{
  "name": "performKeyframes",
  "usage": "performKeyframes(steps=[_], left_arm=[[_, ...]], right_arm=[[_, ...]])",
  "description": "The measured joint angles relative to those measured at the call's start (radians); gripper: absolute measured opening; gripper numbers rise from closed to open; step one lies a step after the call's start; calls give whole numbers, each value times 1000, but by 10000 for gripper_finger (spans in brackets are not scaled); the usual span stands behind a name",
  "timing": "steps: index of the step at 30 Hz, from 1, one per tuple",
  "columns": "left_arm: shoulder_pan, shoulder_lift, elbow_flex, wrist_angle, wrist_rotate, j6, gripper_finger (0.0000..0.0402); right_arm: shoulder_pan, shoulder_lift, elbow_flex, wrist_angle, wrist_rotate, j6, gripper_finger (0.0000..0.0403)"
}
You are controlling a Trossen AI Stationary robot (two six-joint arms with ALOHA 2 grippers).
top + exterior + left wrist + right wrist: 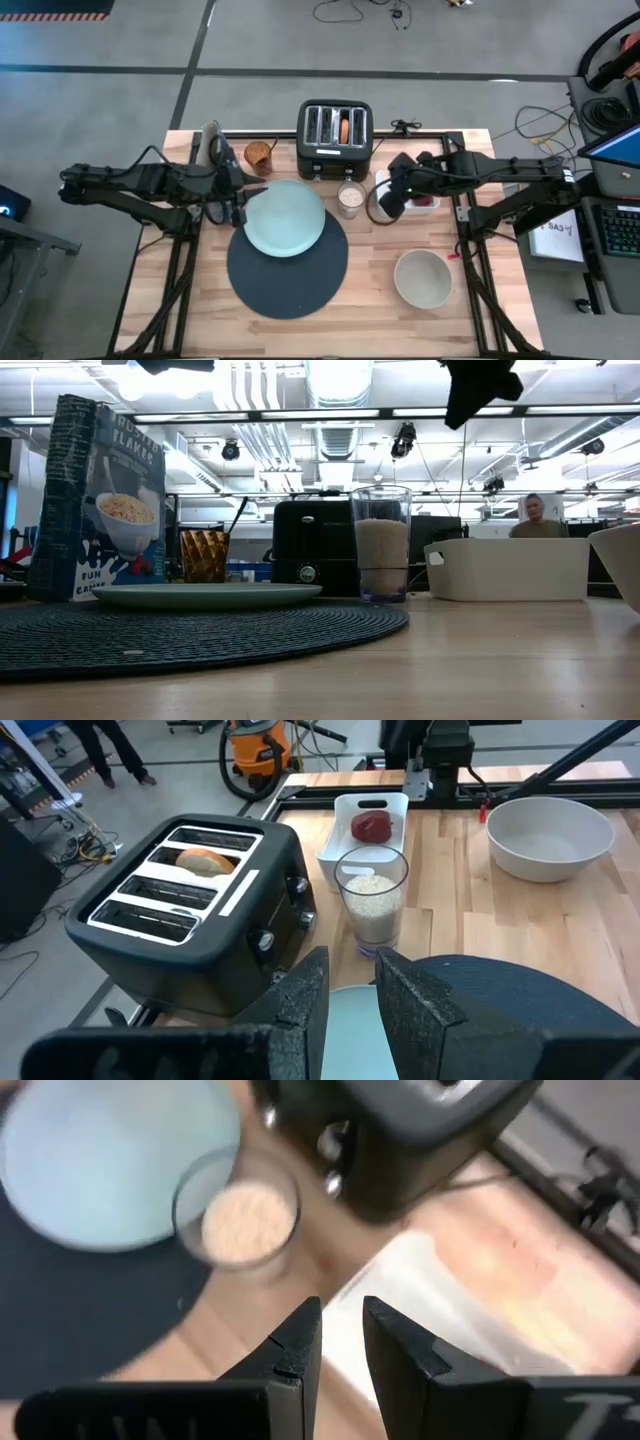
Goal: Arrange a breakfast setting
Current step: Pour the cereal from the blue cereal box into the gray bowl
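The pale mint plate (285, 218) lies on the far part of the round dark-blue placemat (288, 270). The small glass (350, 198) of white contents stands beside it. The beige bowl (423, 277) rests on the bare table at the near right. The bagel (205, 862) sticks up from a slot of the toaster. The dark-red fruit (372, 825) lies in the white tray. My left gripper (238, 205) hovers high by the plate's left rim, and my right gripper (392, 198) hovers high over the tray's left end. Both have their fingers a little apart with nothing between them.
The black toaster (335, 140) stands at the far middle, with the white tray (408, 180) to its right. A cereal box (95, 500) and an amber cup (259, 155) stand at the far left. Bare wood lies near the front edge. A person (537, 515) sits beyond the table.
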Motion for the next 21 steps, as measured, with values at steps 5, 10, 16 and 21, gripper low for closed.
performKeyframes(steps=[5,10,16,21], left_arm=[[0,16,0,0,0,0,68],[0,36,0,-1,0,0,68],[0,48,0,-2,0,0,68],[0,51,0,-2,0,0,68]], right_arm=[[0,38,0,-133,-133,-39,68],[3,74,-15,-225,-223,-30,68],[3,106,-19,-234,-223,-55,68],[3,122,-19,-233,-222,-86,68]])
